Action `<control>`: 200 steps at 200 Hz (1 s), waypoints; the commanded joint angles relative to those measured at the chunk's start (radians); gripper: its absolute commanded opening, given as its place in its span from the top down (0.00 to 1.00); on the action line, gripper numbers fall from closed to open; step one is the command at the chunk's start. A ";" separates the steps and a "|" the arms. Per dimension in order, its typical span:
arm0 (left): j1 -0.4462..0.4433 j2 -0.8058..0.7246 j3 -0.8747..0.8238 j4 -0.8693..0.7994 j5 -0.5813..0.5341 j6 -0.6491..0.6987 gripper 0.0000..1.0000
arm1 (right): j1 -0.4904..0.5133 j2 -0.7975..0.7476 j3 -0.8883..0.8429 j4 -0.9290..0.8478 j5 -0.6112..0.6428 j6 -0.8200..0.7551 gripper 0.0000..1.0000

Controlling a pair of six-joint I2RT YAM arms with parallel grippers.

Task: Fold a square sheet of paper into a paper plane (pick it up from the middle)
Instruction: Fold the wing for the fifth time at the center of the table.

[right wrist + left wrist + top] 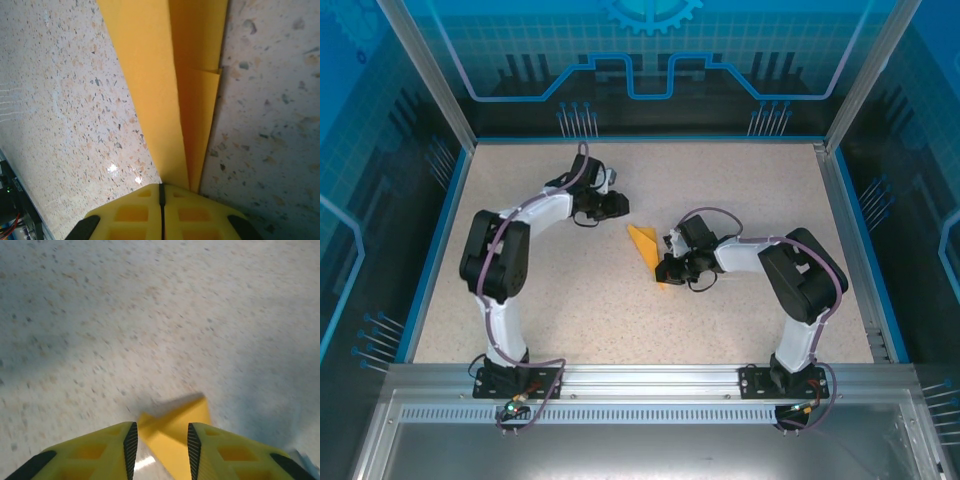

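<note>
The square sheet of paper [645, 250] lies on the table's middle, folded into a narrow orange-yellow wedge with a centre crease. My right gripper [667, 270] is shut at its near end. In the right wrist view the folded paper [170, 75] runs out from under the shut fingertips [161, 189], its crease just right of the jaw seam, so the fingers sit on top of it. My left gripper [617, 207] hovers by the far end. Its jaws stand apart in the left wrist view [160, 435], with the paper's corner [175, 432] on the table between them and touching neither pad.
The speckled tabletop [550, 290] is bounded by a blue rim and a metal frame [840, 180]. Both arm bases are bolted to the near rail [640, 385].
</note>
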 commanded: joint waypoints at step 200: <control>-0.234 0.037 -0.282 0.241 0.244 -0.245 0.89 | 0.000 0.095 -0.052 -0.222 0.089 0.008 0.99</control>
